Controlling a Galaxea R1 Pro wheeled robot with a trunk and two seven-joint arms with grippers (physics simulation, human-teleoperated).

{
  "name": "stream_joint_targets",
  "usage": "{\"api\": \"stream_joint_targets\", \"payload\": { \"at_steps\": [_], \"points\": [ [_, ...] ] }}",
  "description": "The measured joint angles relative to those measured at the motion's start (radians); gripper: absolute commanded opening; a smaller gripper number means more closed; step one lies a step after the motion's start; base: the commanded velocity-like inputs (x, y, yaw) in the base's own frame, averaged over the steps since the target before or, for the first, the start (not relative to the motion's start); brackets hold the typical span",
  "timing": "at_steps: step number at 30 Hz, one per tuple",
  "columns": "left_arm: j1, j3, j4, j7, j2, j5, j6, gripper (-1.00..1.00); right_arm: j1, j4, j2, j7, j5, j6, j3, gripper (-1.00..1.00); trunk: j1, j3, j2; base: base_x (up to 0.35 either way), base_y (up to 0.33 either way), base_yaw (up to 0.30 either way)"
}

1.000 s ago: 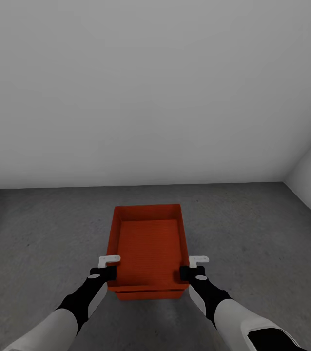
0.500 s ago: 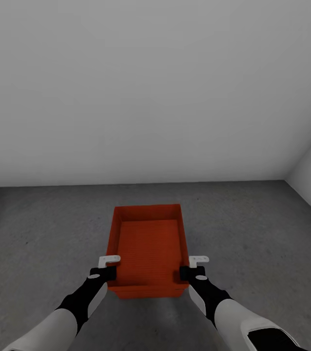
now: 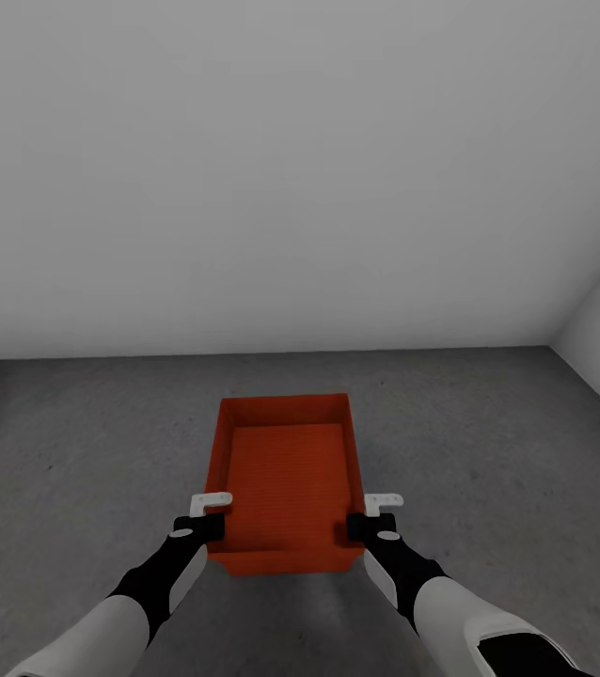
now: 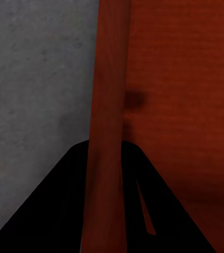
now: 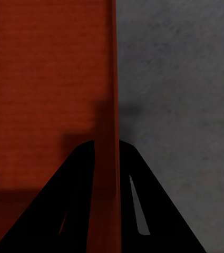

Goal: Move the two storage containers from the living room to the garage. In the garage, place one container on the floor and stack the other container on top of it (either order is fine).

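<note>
The left gripper (image 3: 208, 515) and the right gripper (image 3: 373, 513) each pinch a long side wall of the storage container (image 3: 287, 475), one on either side near its close end. In the left wrist view the dark fingers (image 4: 64, 205) straddle the orange-red wall, one inside and one outside, closed on it; the right wrist view shows the same clamp on the opposite wall. The bin rests level on another bin, between the two grips, its open top up and its far end reaching away from the fingers toward the white wall (image 3: 281, 169).

Beneath and beyond the fingers lies the grey concrete floor (image 3: 488, 451) of the garage. A second orange edge peeking under the bin's near end in the earlier head views shows that another bin sits below.

To set it down well, both arms should keep the bin flat and release only once its base is fully supported.
</note>
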Motion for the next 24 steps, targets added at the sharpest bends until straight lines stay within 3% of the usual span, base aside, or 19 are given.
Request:
{"api": "stream_joint_targets", "payload": {
  "at_steps": [24],
  "points": [
    [-0.001,-0.004,-0.003,0.002,0.001,0.004,0.002,-1.0,0.0,0.0,0.0,0.002,-0.001,0.002,-0.002,-1.0,0.003,-0.003,-0.007,0.0,0.0,0.0]
  ]
}}
